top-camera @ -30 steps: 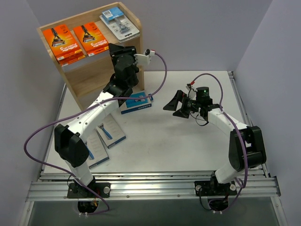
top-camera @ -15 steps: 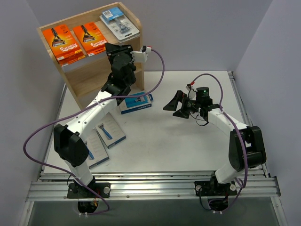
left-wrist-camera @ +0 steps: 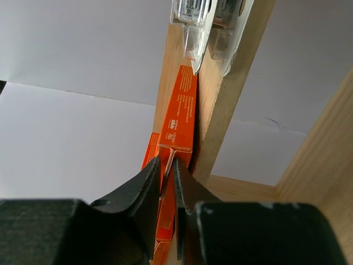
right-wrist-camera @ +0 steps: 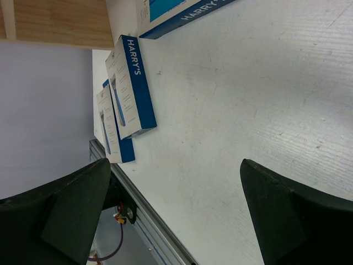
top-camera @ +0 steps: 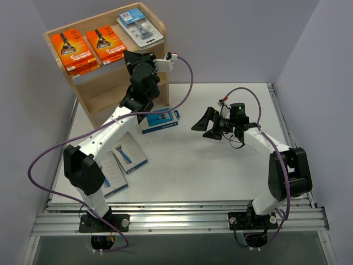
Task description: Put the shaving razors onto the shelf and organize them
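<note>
At light wooden shelf (top-camera: 103, 93) front | straddling bright orange cardboard razor pack (left-wrist-camera: 181, 110) with left gripper (left-wrist-camera: 167, 163), jaws almost together, grip unconfirmed | step: squaring it up | next: needing gentle inward nudging.

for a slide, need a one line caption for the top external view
Left arm reaches the shelf topped by two orange razor packs and a blister pack; three blue boxes lie on the table.

High behind the arms, looking down on the whole bench (top-camera: 209, 171). Left wrist: pressed close to shelf (left-wrist-camera: 220, 105). Right wrist: low, sharing blue boxes (right-wrist-camera: 131, 83) with overhead.
</note>
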